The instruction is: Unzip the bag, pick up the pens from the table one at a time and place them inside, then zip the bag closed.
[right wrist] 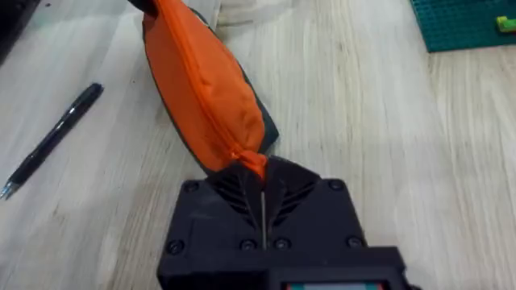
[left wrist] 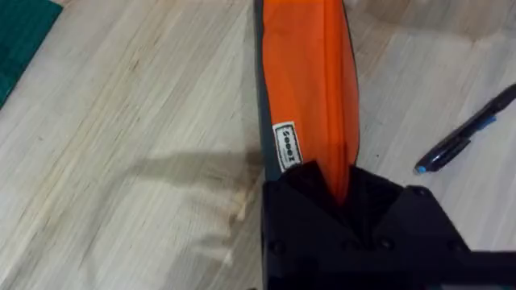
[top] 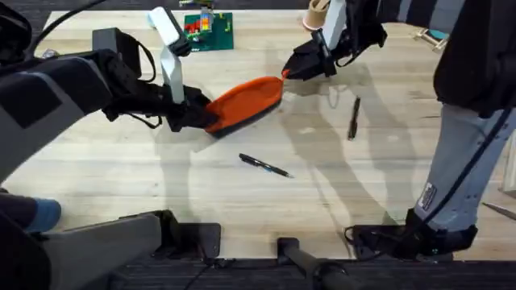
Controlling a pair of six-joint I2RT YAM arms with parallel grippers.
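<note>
Worktop (top: 121, 173) of pale planks carried everything we saw. On it, toward the far middle, lay the orange bag (top: 246, 101), stretched between our two arms. Our left claw (top: 196, 118) was clenched on the bag's near-left end, where a small white label showed in the left wrist view. Our right claw (top: 287, 74) was clamped on the zipper tab at the far-right end. Two pens lay loose: one (top: 353, 118) right of the bag, one (top: 264, 165) nearer us
</note>
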